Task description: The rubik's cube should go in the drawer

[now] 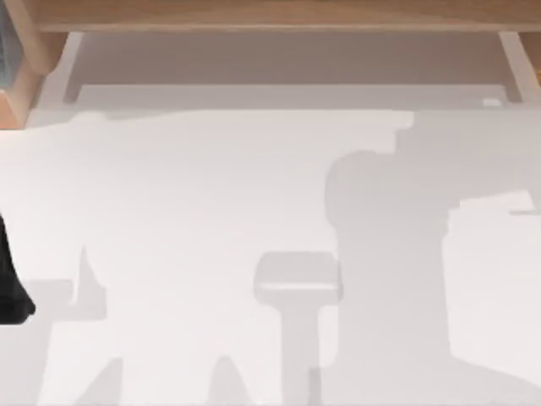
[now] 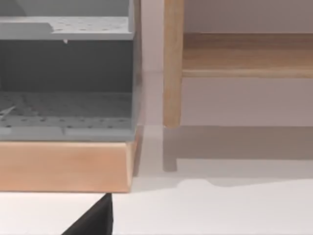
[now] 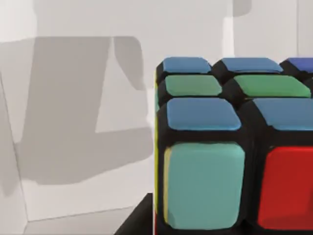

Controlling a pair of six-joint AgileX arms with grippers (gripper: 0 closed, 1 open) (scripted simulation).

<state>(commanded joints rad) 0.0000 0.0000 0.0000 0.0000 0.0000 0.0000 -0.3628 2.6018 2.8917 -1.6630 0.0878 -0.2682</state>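
Nearest you, at the table's left edge in the top view, a black piece of your left arm (image 1: pixel 10 283) stands parked over the white table (image 1: pixel 211 211), which carries broad grey shadows across its near and right parts. In the left wrist view a black wedge (image 2: pixel 95 220) at the near edge looks like part of your left gripper, but you cannot tell how it is set or whether it holds anything. Beyond that wedge is a wooden plinth (image 2: pixel 63 166) carrying a grey shelf unit (image 2: pixel 68 73), with a wooden post (image 2: pixel 172 63) just beside it. In the right wrist view the rubik's cube (image 3: pixel 230 147) sits very close to the camera, upright, with blue and green tiles on top, teal and red ones facing you and a thin yellow side. A dark edge (image 3: pixel 139 223) touches its lower corner, and you cannot tell the right gripper's grip from it. Behind the cube are plain white surfaces that meet at a seam, and you cannot tell whether they are the drawer's walls. Farthest off in the top view, a wooden frame stands, with its shadow on the white table.
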